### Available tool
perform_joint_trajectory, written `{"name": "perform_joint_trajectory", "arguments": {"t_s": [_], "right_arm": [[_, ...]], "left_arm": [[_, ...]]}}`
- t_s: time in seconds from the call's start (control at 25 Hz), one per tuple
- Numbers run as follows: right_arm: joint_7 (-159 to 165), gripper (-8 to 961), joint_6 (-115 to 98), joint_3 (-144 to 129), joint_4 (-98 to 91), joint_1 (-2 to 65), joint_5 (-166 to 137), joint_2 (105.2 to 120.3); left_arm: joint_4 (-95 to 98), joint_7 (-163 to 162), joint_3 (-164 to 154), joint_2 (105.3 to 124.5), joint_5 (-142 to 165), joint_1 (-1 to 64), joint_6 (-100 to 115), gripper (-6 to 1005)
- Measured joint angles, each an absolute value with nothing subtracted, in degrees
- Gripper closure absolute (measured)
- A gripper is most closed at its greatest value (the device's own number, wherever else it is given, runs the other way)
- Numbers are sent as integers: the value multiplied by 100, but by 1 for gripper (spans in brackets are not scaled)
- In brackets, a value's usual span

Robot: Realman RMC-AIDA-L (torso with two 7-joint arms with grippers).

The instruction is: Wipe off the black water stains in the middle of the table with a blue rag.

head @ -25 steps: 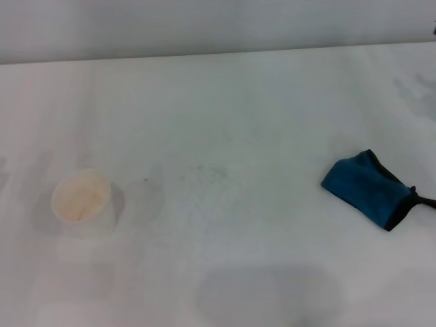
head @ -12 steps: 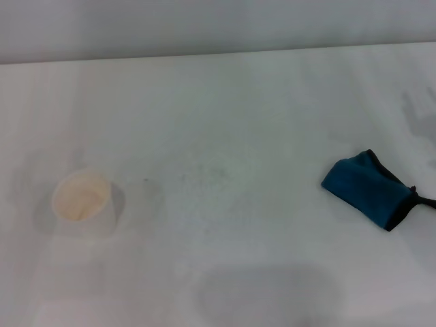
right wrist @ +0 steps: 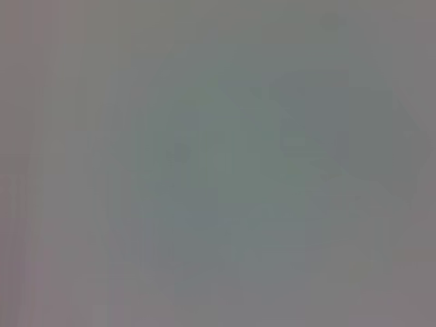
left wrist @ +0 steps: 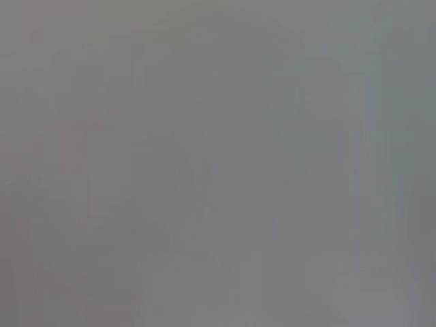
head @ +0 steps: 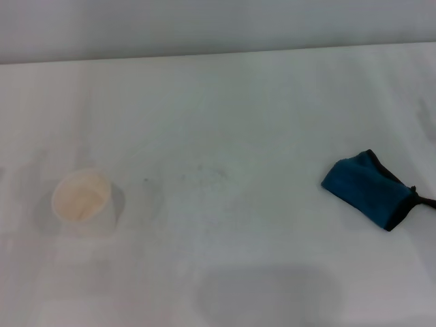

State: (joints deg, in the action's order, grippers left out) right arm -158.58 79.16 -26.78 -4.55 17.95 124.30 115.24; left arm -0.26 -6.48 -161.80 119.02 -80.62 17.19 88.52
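Observation:
The blue rag [head: 369, 189] lies folded on the right side of the white table [head: 272, 102], its black loop cord [head: 426, 199] pointing to the right edge of the head view. No dark brown-black blotch shows on the table; only faint grey specks [head: 204, 174] mark the middle. Neither gripper is in the head view. Both wrist views show only a plain grey field, with no fingers and no objects.
A white paper cup [head: 84, 200] stands upright on the left side of the table. The table's far edge [head: 218, 54] meets a grey wall. A soft shadow [head: 266, 294] lies on the near middle of the tabletop.
A faint shadow on the table's far right has slid down and grown fainter. The rag and the cup have not moved.

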Motion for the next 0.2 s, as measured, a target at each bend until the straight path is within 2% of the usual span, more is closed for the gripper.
{"name": "perform_joint_trajectory", "arguments": {"t_s": [0.2], "right_arm": [[-15864, 397, 7907, -2329, -394, 1792, 12434, 11522]], "left_arm": [[44, -625, -16198, 11909, -8039, 1705, 8859, 138]]}}
